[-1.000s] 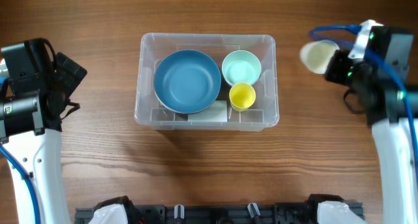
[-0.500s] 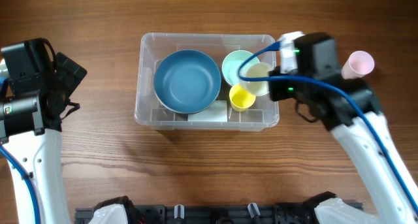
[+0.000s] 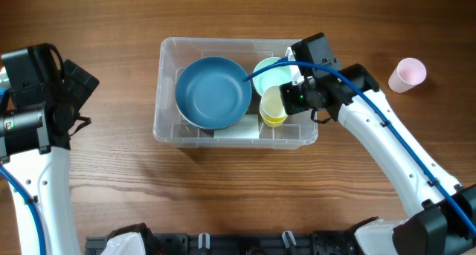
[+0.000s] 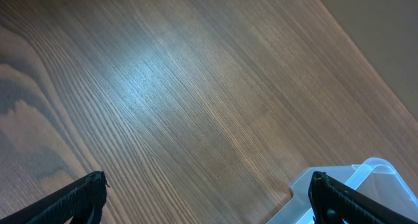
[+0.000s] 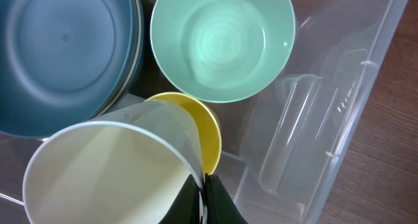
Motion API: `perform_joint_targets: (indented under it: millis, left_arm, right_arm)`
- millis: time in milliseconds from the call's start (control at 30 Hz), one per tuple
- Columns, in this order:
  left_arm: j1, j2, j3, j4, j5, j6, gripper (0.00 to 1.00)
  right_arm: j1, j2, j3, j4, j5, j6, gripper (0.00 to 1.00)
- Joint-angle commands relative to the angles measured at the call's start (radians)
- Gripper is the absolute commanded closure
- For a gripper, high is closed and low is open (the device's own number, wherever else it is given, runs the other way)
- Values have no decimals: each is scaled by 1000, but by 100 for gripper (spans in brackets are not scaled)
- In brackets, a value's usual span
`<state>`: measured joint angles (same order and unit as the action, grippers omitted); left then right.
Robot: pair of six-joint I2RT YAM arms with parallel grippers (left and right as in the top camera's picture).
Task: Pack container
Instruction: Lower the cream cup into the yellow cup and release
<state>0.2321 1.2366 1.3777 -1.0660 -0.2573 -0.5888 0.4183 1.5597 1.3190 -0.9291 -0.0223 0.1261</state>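
The clear rectangular container (image 3: 223, 41) stands mid-table. Inside it are a large blue bowl (image 3: 213, 93), a mint bowl (image 3: 268, 70) and a yellow cup (image 3: 277, 120). My right gripper (image 3: 291, 97) reaches over the container's right half, shut on the rim of a pale cream cup (image 3: 271, 101). In the right wrist view the cream cup (image 5: 111, 172) hangs tilted just over the yellow cup (image 5: 210, 136), beside the mint bowl (image 5: 222, 44), pinched at its wall by my right gripper (image 5: 204, 198). My left gripper (image 4: 208, 185) is open and empty over bare wood, left of the container's corner (image 4: 366, 178).
A pink cup (image 3: 407, 74) stands on the table to the right of the container. A white patch (image 3: 238, 127) shows at the container's front, under the blue bowl's edge. The left arm (image 3: 33, 99) stays at the table's left edge.
The right arm swung left from the table's right side, carrying the cream cup into the container and down over the yellow cup. The left arm has not moved.
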Motion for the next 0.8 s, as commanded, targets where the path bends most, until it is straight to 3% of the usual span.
perform_joint_targets:
  millis: [0,400,533,600,767]
  left_arm:
    - [6,-4,16,2,-2,-2,0]
    - [6,-4,16,2,-2,-2,0]
    - [6,-4,16,2,-2,-2,0]
    - [6,-4,16,2,-2,-2,0]
    - [6,-4,16,2,-2,-2,0]
  right_arm:
    - [4,4,6,1,7,6,96]
    - [4,4,6,-43,89,34,95]
    - [4,4,6,-39,89,34,60]
    - [4,4,6,-34,89,34,35]
    - [2,-1,7,-2,90,43,29]
